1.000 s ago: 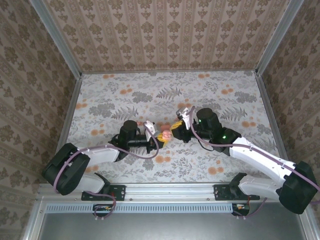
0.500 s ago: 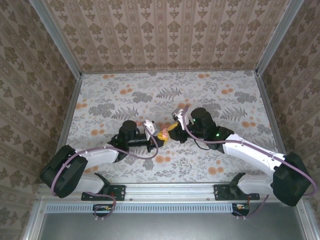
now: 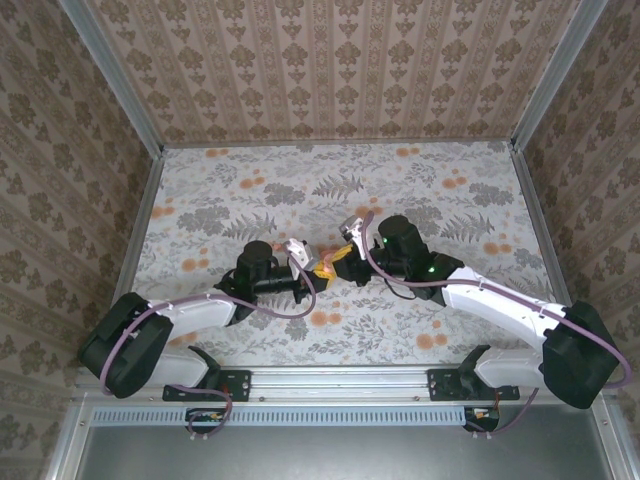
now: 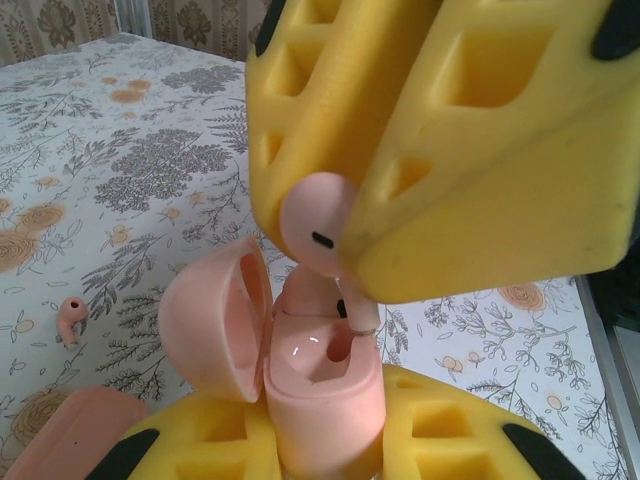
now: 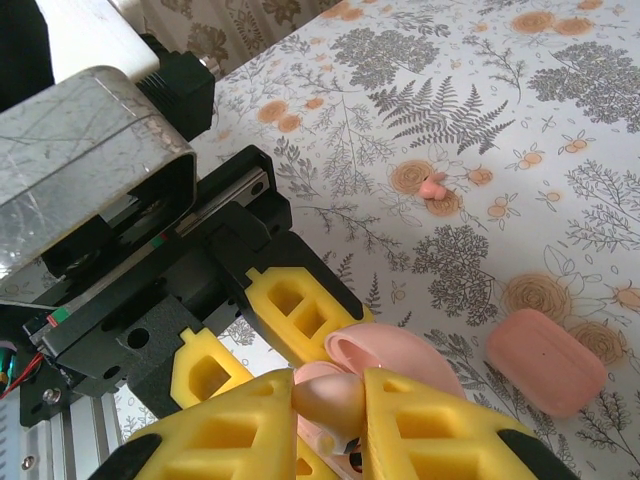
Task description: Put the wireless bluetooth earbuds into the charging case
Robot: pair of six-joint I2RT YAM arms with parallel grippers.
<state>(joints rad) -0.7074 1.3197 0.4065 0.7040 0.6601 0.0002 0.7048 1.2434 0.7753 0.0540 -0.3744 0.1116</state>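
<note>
Near the middle of the table (image 4: 150, 150), one glossy coral-pink charging case (image 4: 320, 385), its lid swung open, is clamped in the left gripper (image 4: 330, 450). One earbud (image 4: 315, 225) is pinched by the right gripper (image 5: 335, 410) above the case's well. A second earbud (image 4: 68, 318) lies apart on the table.
</note>
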